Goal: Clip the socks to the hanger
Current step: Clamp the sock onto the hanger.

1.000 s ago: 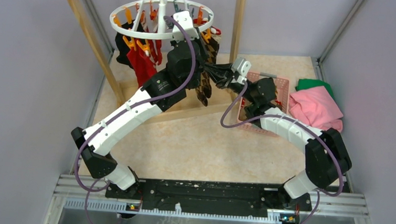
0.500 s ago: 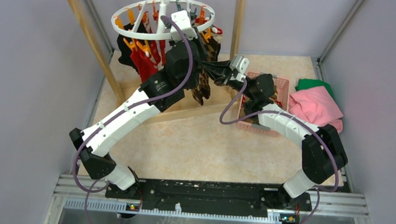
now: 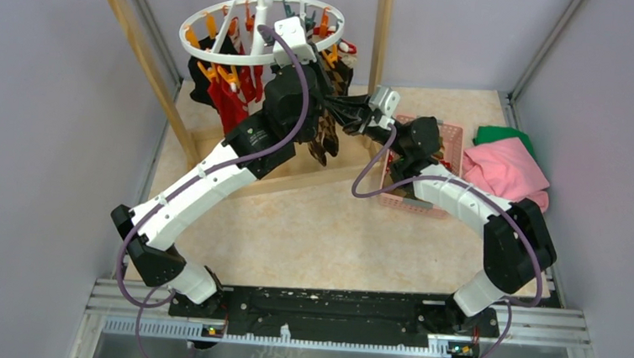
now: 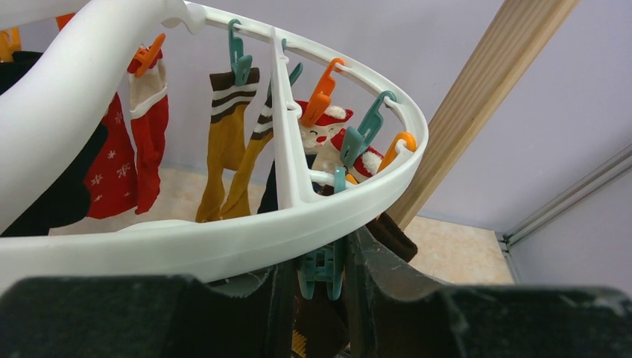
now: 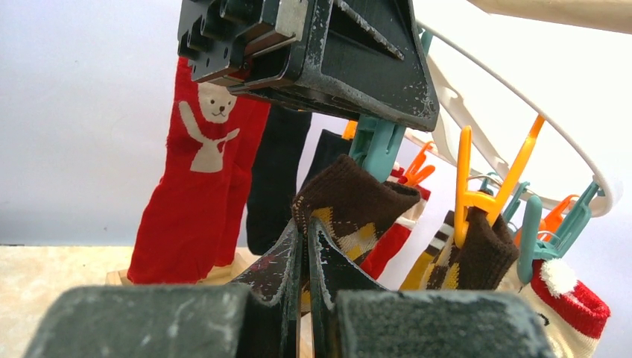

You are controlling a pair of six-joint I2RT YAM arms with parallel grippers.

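The white round hanger point(image 3: 221, 57) hangs from the wooden rack, with several socks clipped on it: red ones point(image 3: 228, 101), mustard striped ones point(image 4: 223, 142) and a Santa one point(image 4: 320, 127). My left gripper point(image 4: 320, 257) is shut on a teal clip point(image 4: 322, 268) under the ring's near rim point(image 4: 223, 239). My right gripper point(image 5: 305, 227) is shut on a brown argyle sock point(image 5: 358, 201) and holds its cuff just below that teal clip point(image 5: 376, 142). In the top view the two grippers meet at the ring's right side, left point(image 3: 324, 83) and right point(image 3: 339, 111), and the sock point(image 3: 325, 137) dangles below.
The wooden rack has a slanted post point(image 3: 146, 45), an upright post point(image 3: 382, 32) and a base board point(image 3: 297, 173). A pink basket point(image 3: 447, 142) stands under my right arm, with a pink cloth point(image 3: 508, 171) and a green cloth point(image 3: 502, 135) beside it. A second argyle sock point(image 5: 484, 253) hangs on an orange clip.
Over the last second my right gripper shifted slightly up, bringing the argyle sock closer under the teal clip. Hardly anything moved in the last half second.
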